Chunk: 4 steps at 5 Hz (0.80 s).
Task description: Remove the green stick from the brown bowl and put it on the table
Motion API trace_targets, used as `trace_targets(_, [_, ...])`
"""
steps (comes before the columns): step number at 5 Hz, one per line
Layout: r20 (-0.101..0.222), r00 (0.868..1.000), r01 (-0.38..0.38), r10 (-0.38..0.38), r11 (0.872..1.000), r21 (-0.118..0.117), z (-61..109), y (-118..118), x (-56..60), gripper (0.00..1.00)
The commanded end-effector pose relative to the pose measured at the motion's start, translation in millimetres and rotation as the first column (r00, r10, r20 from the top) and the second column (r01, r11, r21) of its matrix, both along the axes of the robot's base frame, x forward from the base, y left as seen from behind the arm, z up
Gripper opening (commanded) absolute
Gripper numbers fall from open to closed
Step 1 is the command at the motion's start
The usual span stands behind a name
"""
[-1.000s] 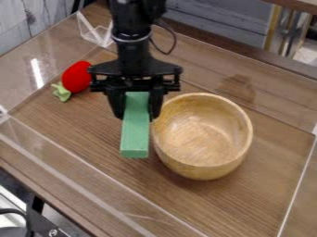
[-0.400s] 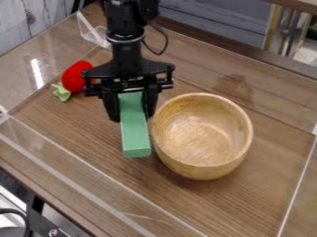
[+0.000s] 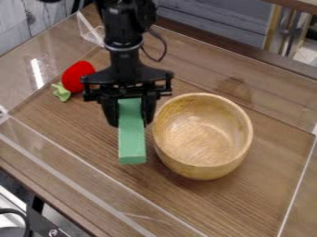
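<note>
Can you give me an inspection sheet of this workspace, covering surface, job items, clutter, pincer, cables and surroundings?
Surface: dark wood-grain table, clear plastic walls along its edges.
Job's things: green stick outside the brown bowl, just left of it, upper end in the pincer, lower end at the tabletop; contact cannot be told. Bowl upright, nothing seen inside.
Clutter: red ball-like object with a small green stem at the far left.
Pincer: pincer pointing down, shut on the green stick.
Cables: dark cable looping beside the arm.
Surroundings: furniture legs behind the table, blurred.
</note>
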<state>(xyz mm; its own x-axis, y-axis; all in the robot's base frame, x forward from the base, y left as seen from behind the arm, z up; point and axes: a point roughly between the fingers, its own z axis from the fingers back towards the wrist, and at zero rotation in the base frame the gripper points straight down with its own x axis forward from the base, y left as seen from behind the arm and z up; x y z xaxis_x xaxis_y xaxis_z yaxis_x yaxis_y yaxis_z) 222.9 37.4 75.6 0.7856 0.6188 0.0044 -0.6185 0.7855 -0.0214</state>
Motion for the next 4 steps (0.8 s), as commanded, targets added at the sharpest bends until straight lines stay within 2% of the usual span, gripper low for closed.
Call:
trace_targets(1, [0.023, 1.0, -0.012, 0.012, 1.0, 0.003, 0.1, 3, 3.1, 0.0])
trace_targets(2, [0.019, 1.0, -0.013, 0.013, 1.0, 0.001, -3.7, 1, 2.6, 0.0])
trace_targets(3, [0.016, 0.996, -0.084, 0.084, 0.996, -0.001, 7.3, -4, 5.6, 0.0])
trace_targets(4, [0.012, 0.988, -0.156, 0.156, 0.988, -0.004, 18.1, -9, 8.4, 0.0])
